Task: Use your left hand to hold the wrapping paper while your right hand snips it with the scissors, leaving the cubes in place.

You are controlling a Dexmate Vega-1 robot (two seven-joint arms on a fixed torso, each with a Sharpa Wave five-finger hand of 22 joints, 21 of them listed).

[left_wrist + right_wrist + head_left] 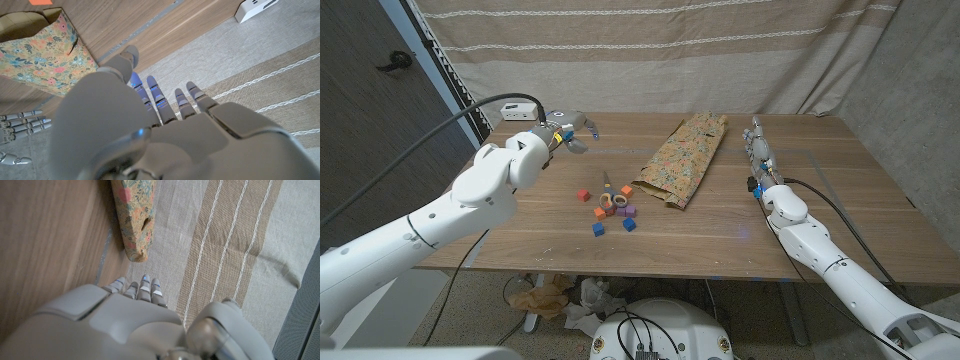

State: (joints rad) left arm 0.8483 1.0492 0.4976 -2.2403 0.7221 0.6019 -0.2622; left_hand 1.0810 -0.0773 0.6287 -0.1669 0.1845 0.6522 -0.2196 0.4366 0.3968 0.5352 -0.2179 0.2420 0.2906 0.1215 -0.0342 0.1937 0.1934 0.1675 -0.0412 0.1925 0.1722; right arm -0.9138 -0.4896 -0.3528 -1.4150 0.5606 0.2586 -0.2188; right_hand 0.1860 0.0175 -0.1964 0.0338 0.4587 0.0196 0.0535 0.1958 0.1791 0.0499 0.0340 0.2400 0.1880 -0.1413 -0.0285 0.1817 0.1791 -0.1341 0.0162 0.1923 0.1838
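The paper lies folded on the table, right of centre and toward the far edge, slanting from the far right down toward the cubes. Both your hands are well clear of it. Your left hand hangs over the far-left part of the table, well to the left of the paper, its fingers loosely apart and holding nothing. Your right hand stands to the right of the paper, near it but not touching, fingers straight, pressed together and pointing at the far edge, also holding nothing.

The scissors lie among the cubes, near the paper's near-left corner, between your two hands and untouched; the handles are ringed and the blades point to the far side. The cubes, red, orange, blue and purple, sit scattered around them at mid-table.

Your head view gives you the whole layout, cubes and scissors included. Your left wrist view shows the back of your left hand with fingers extended, the floral paper beyond them, and your right hand's fingers at the edge. Your right wrist view shows your right hand with fingertips close together, and one end of the paper with its fold open, a detail the head view is too small to show.
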